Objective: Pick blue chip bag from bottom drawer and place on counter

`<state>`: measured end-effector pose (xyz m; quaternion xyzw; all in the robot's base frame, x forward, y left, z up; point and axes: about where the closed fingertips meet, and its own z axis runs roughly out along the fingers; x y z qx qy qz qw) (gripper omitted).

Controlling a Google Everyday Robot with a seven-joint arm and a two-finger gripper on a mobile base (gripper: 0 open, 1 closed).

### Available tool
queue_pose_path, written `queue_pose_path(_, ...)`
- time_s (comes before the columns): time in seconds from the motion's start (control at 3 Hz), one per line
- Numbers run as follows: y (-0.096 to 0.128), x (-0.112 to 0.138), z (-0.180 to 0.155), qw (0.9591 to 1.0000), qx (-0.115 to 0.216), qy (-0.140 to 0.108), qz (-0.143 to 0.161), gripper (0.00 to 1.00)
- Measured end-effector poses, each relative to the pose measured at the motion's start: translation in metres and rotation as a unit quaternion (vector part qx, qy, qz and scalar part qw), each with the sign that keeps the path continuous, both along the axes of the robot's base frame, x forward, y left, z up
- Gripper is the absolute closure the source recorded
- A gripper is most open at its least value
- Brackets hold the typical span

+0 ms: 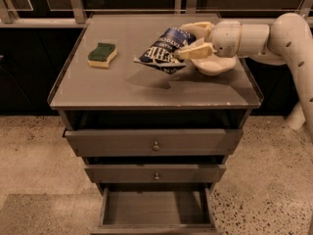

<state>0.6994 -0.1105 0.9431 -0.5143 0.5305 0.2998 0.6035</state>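
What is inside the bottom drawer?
Only the bare grey floor of the bottom drawer shows; its back part is covered by the drawer above. The gripper, over the counter, holds the blue chip bag between its fingers.

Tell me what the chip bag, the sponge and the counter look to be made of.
The blue chip bag, held in the gripper over the counter: thin foil or plastic film, by its sharp crinkles. The sponge: soft foam, yellow under a rougher green layer. The counter: matte grey, perhaps painted metal or laminate; the look leaves it open.
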Motion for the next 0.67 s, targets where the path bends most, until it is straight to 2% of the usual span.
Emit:
queue_pose_path(0.33, 0.031, 0.005, 0.016, 0.9995, -0.015, -0.021, 0.019, 1.0)
queue_pose_path(0.67, 0.055, 0.01, 0.017, 0.998, -0.043, -0.038, 0.027, 1.0)
